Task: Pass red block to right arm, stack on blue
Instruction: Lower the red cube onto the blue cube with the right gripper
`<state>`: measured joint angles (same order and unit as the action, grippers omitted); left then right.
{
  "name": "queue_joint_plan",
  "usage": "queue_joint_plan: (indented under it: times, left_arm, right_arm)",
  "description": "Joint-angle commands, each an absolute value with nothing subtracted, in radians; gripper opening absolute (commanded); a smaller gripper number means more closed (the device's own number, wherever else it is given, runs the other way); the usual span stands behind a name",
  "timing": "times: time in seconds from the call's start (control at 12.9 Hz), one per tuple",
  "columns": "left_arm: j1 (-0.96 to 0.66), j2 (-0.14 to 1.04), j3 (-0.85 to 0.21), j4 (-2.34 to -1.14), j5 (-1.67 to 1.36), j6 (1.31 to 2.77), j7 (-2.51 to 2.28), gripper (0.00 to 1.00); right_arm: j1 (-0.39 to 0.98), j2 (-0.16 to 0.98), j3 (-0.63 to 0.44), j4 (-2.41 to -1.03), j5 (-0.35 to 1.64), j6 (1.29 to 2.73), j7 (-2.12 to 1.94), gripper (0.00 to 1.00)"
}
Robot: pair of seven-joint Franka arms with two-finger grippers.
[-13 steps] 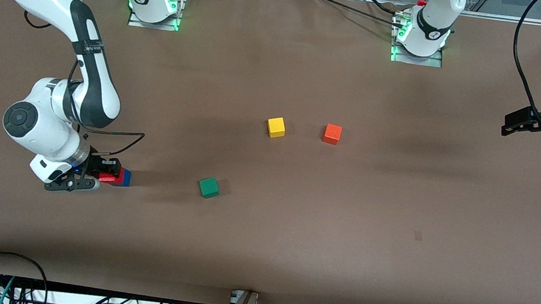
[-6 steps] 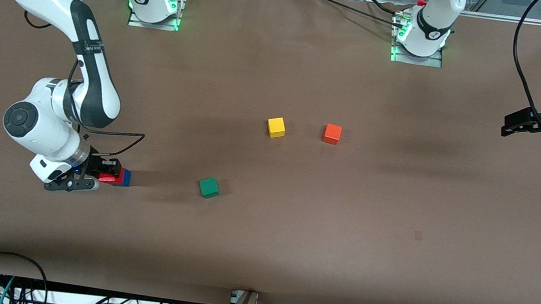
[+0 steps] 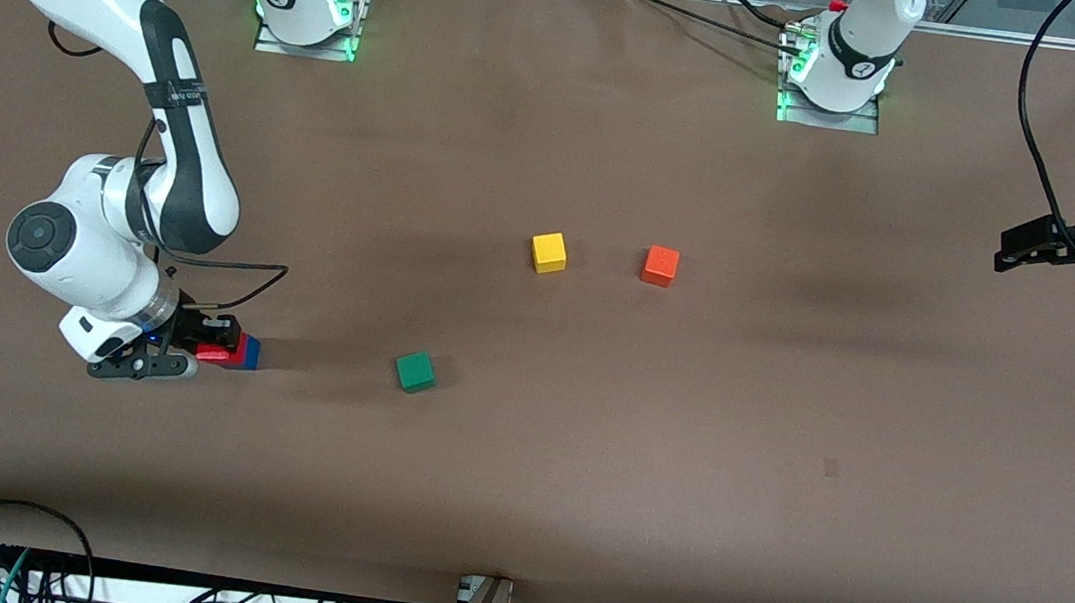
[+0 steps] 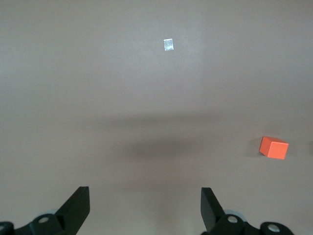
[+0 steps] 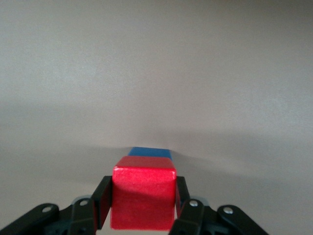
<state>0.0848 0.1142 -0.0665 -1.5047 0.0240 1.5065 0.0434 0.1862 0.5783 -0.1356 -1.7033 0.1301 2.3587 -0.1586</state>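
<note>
In the lower left of the front view we see the right arm's slim black gripper (image 3: pixel 212 339) low over the brown table (image 3: pixel 580 466), its fingers closed on the small bright red cube (image 3: pixel 214 353). That red cube sits on top of the small plain blue cube (image 3: pixel 248 352), of which only a blue edge shows past the red one. The right wrist view confirms this: the red cube (image 5: pixel 144 198) fills the lower centre of the frame, a black finger (image 5: pixel 101 201) pressed against each of its two sides, and a strip of the blue cube (image 5: pixel 151 152) shows just past its top edge.

A small green cube (image 3: pixel 415 371) lies on the table in the lower centre of the front view, well apart from the stack. Higher in that frame, near the middle, a small yellow cube (image 3: pixel 549 252) and a small orange cube (image 3: pixel 660 265) lie near each other.

At the right edge of the front view, the left arm's black linkage-finger gripper (image 3: pixel 1043 247) waits in the air over the table's end. In the left wrist view its two dark fingertips (image 4: pixel 78 206) stand wide apart with nothing between them, and the orange cube (image 4: pixel 274 147) shows at the right of that frame.
</note>
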Motion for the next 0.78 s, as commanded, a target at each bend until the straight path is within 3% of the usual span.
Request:
queue_joint_plan:
  times: [0.0, 0.08, 0.23, 0.39, 0.47, 0.54, 0.7]
  left_arm:
    - [0.097, 0.130, -0.077, -1.473, 0.011, 1.499, 0.040, 1.00]
    - [0.095, 0.130, -0.077, -1.473, 0.011, 1.499, 0.040, 1.00]
    - [0.095, 0.130, -0.077, -1.473, 0.011, 1.499, 0.040, 1.00]
    - [0.094, 0.130, -0.077, -1.473, 0.011, 1.499, 0.040, 1.00]
    - [0.094, 0.130, -0.077, -1.471, 0.009, 1.499, 0.040, 1.00]
    - [0.095, 0.130, -0.077, -1.471, 0.009, 1.499, 0.040, 1.00]
    - [0.095, 0.130, -0.077, -1.471, 0.011, 1.499, 0.038, 1.00]
  right_arm:
    - [0.193, 0.584, -0.141, -1.712, 0.101, 2.370, -0.133, 0.20]
    - [0.193, 0.584, -0.141, -1.712, 0.101, 2.370, -0.132, 0.23]
    - [0.193, 0.584, -0.141, -1.713, 0.101, 2.368, -0.132, 0.44]
    - [0.193, 0.584, -0.143, -1.712, 0.101, 2.368, -0.132, 0.57]
    - [0.193, 0.584, -0.143, -1.712, 0.101, 2.370, -0.132, 0.70]
    - [0.193, 0.584, -0.141, -1.712, 0.101, 2.370, -0.132, 0.94]
    - [0.190, 0.584, -0.141, -1.707, 0.103, 2.368, -0.132, 1.00]
